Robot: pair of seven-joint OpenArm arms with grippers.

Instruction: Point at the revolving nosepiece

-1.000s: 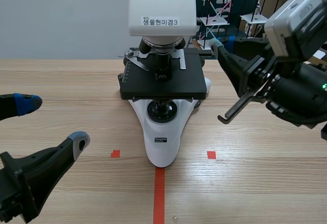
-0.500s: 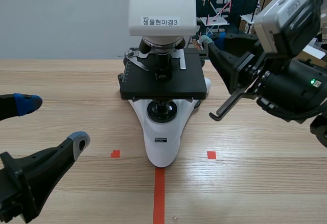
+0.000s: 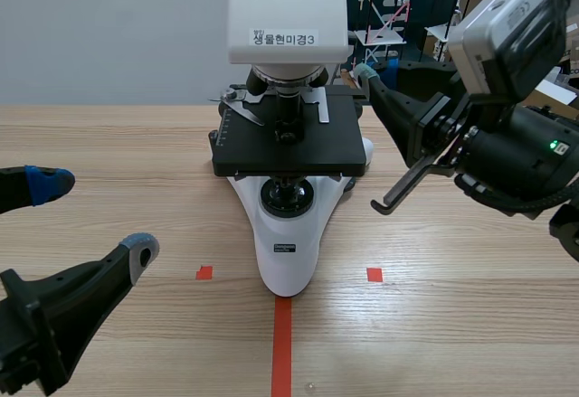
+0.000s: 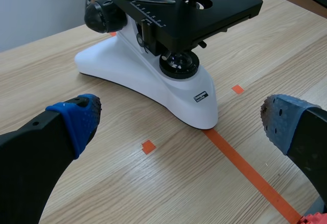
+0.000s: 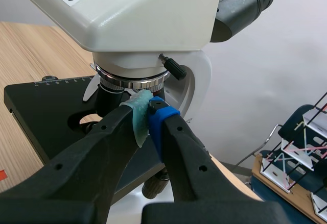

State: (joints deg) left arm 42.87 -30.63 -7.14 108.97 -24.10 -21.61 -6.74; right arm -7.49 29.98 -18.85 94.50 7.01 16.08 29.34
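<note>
My right pincer is pressed together, pad tips pointing toward the revolving nosepiece. It sits under the white head of the microscope, above the black stage. Contact: can't tell. My left pincer is spread wide, low over the counter, well short of the base.

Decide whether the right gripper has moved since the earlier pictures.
Yes. The right gripper has shifted toward the microscope, its tip now beside the stage.
</note>
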